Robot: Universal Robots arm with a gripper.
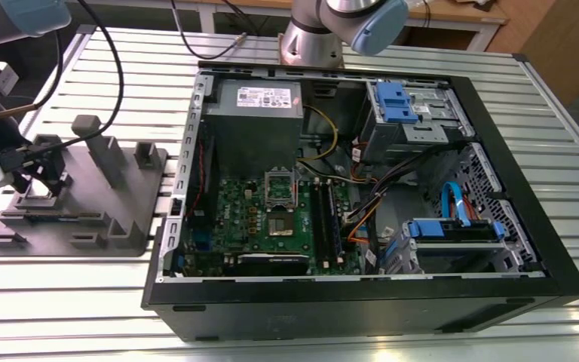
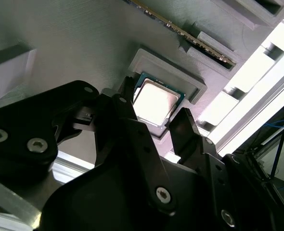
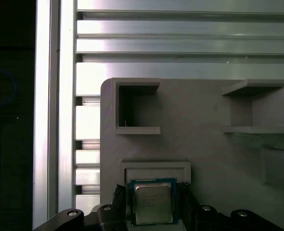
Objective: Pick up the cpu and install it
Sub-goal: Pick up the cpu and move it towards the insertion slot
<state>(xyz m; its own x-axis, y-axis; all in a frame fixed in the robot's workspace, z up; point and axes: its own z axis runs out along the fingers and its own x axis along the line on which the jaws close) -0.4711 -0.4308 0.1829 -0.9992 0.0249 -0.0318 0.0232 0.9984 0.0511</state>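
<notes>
The cpu (image 3: 152, 203), a small square chip with a silver-grey top and green rim, lies flat in a shallow pocket of the grey plastic fixture (image 1: 99, 211). My gripper (image 1: 36, 181) hangs over that fixture at the exterior view's left. In both wrist views its black fingers (image 2: 127, 103) stand one on each side of the cpu (image 2: 155, 100), close to its edges with a thin gap showing. The gripper (image 3: 151, 204) is open and the chip still rests in its pocket. The motherboard socket (image 1: 281, 226) sits inside the open computer case (image 1: 491, 128).
Upright posts (image 1: 103, 151) rise from the fixture beside the gripper. A memory stick (image 2: 190, 36) lies in a slot of the fixture near the cpu pocket. Cables (image 1: 370, 188) and drive cages (image 1: 410, 113) crowd the case. The slatted metal table (image 1: 68, 302) stretches all around.
</notes>
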